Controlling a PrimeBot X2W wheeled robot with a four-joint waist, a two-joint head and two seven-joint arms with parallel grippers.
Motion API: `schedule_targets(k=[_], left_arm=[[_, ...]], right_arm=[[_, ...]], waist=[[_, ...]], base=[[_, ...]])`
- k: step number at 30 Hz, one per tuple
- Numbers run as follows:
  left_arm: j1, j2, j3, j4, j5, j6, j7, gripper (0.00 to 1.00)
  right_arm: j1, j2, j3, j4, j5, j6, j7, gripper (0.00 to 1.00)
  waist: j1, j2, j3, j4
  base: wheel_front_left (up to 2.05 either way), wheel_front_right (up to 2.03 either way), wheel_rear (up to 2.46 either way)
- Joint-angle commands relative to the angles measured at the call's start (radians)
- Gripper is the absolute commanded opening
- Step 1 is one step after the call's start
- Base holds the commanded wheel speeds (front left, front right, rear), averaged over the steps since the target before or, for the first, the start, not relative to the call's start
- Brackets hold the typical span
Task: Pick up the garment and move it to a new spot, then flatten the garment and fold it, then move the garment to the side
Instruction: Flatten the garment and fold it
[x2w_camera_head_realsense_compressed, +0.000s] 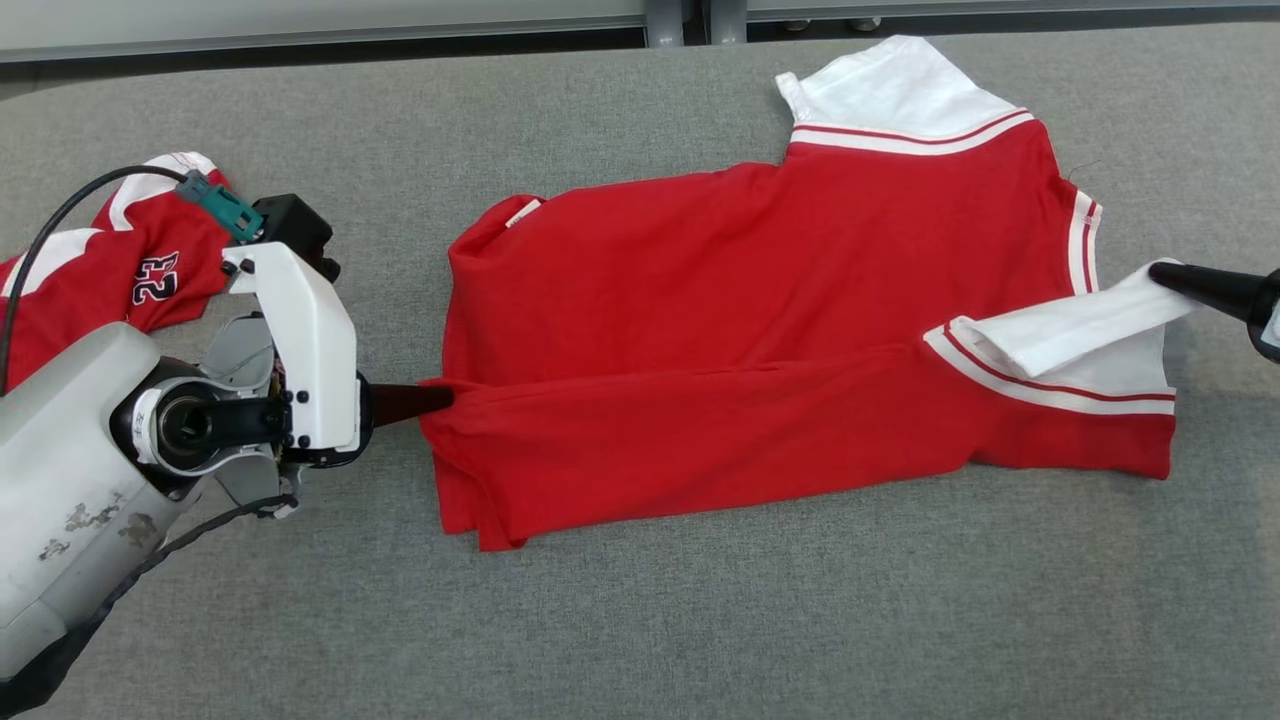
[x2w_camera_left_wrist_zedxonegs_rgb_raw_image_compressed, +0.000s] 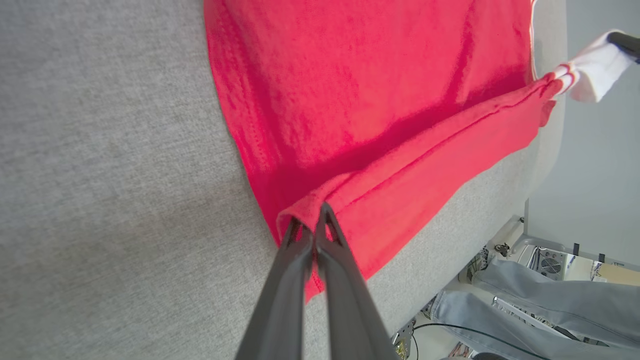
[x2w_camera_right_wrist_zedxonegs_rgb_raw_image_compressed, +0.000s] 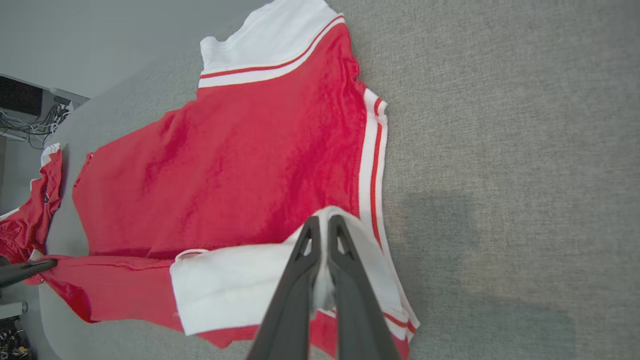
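Clamping one garment (x2w_camera_head_realsense_compressed: 700, 300): left pincer (x2w_camera_head_realsense_compressed: 445, 397), right pincer (x2w_camera_head_realsense_compressed: 1158, 270).

A crumpled red-and-white jersey (x2w_camera_head_realsense_compressed: 120, 270) numbered 23 lies at the grey felt counter's (x2w_camera_head_realsense_compressed: 640, 620) left edge. A person's jeans-clad legs (x2w_camera_left_wrist_zedxonegs_rgb_raw_image_compressed: 525, 300) show just beyond its near edge.

Ltg bright, even, approx. overhead; no glare. Soft shadow on grey table (x2w_camera_right_wrist_zedxonegs_rgb_raw_image_compressed: 440, 225) beside garment (x2w_camera_right_wrist_zedxonegs_rgb_raw_image_compressed: 260, 165); darker band under its lifted fold. Head view sharp. Wrist views: wide-angle bend at edges.
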Motion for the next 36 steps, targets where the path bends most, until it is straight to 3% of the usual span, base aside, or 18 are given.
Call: schedule_targets(k=[1,5,6,8,9,10,11,12,20,26,32,36], left_arm=[[-0.022,-0.008,0.006,0.011,0.010,-0.010,-0.007,0.00],[-0.025,-0.036,0.000,0.044,0.020,-0.021,-0.010,0.00],[-0.028,-0.041,-0.002,0.052,0.023,-0.023,-0.011,0.00],[-0.033,-0.048,-0.008,0.068,0.031,-0.027,-0.011,0.00],[-0.036,-0.050,-0.010,0.077,0.035,-0.030,-0.017,0.34],[-0.037,-0.054,-0.012,0.086,0.040,-0.033,-0.018,0.73],[-0.037,-0.054,-0.012,0.086,0.040,-0.033,-0.018,0.73],[-0.035,-0.056,-0.015,0.093,0.045,-0.038,-0.018,1.00],[-0.007,-0.046,0.006,0.126,0.097,-0.076,-0.135,1.00],[0.055,-0.026,0.037,0.113,0.238,-0.085,-0.452,1.00],[0.174,-0.021,0.052,0.048,0.362,0.012,-0.761,1.00],[0.296,-0.039,0.117,-0.038,0.357,0.109,-0.964,1.00]], right_arm=[[-0.015,0.010,-0.003,0.013,-0.011,0.002,-0.012,0.00],[-0.036,0.041,0.005,0.043,-0.040,0.002,-0.037,0.00],[-0.039,0.047,0.007,0.049,-0.046,0.002,-0.043,0.22],[-0.045,0.057,0.012,0.061,-0.054,0.002,-0.055,0.54],[-0.047,0.062,0.011,0.068,-0.054,0.002,-0.063,1.00],[-0.049,0.066,0.010,0.073,-0.055,0.002,-0.073,1.00],[-0.049,0.066,0.010,0.073,-0.055,0.002,-0.073,1.00],[-0.051,0.071,0.009,0.074,-0.057,0.002,-0.089,1.00],[0.008,0.085,0.019,0.006,-0.034,0.002,-0.317,1.00],[0.117,0.076,0.058,-0.070,-0.048,0.002,-0.587,1.00],[0.252,0.064,0.080,-0.092,-0.117,0.002,-0.836,1.00],[0.343,0.089,0.053,-0.071,-0.197,0.002,-0.987,1.00]], waist=[[0.0000,0.0000,0.004,0.000],[0.0000,0.0000,0.010,-0.002],[0.0000,0.0000,0.011,-0.003],[0.0000,0.0000,0.013,-0.005],[0.0000,0.0000,0.013,-0.006],[0.0000,0.0000,0.012,-0.007],[0.0000,0.0000,0.012,-0.007],[0.0000,0.0000,0.009,-0.007],[0.0000,0.0000,-0.055,-0.010],[0.0000,0.0000,-0.130,-0.013],[0.0000,0.0000,-0.200,-0.007],[0.0000,0.0000,-0.227,-0.007]], base=[[0.00,0.00,0.00],[0.00,0.00,0.00],[0.00,0.00,0.00],[0.00,0.00,0.00],[0.00,0.00,0.00],[0.00,0.00,0.00],[0.00,0.00,0.00],[0.00,0.00,0.00],[0.00,0.00,0.00],[0.00,0.00,0.00],[0.00,0.00,0.00],[0.00,0.00,0.00]])
